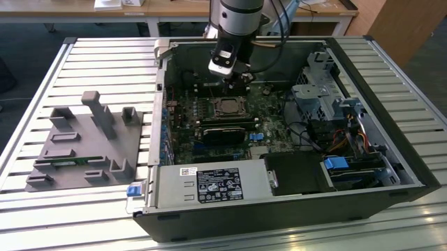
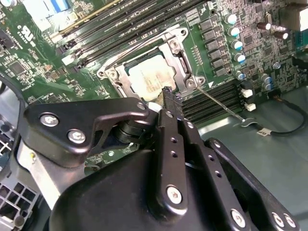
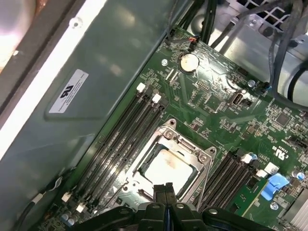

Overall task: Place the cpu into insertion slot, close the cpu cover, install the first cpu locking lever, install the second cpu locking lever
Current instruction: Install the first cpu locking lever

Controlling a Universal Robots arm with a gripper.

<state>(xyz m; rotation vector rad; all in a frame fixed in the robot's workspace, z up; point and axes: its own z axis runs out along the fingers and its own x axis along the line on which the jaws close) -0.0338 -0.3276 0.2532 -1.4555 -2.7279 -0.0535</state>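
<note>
Hovering at one edge of the socket, the gripper (image 3: 163, 188) has both fingers pressed flat together with nothing between them. Cannot tell if the tips touch metal. The cpu (image 3: 168, 166) lies flat in the insertion slot (image 2: 135, 61), pale face up. The cpu cover (image 3: 188, 147) is down over it, and its frame overlaps the chip's border all round. One thin locking lever (image 2: 222, 104) sticks out from the cover's corner. It lies across the memory slots (image 2: 216, 111), and its hooked end shows against the bare case wall.

More memory slots (image 3: 120, 132) flank the socket's other side, close to the frame edge. In the exterior view the gripper (image 1: 241, 78) hangs inside the computer case (image 1: 412, 172), near its back wall. A black card (image 1: 223, 133) sits just in front of the socket. The drive cage (image 1: 317, 99) is at the exterior view's right, apart from the arm. Space above the board around the socket is open. A grey fixture (image 1: 84, 141) sits on the slatted table (image 1: 42, 219) beside the case.
</note>
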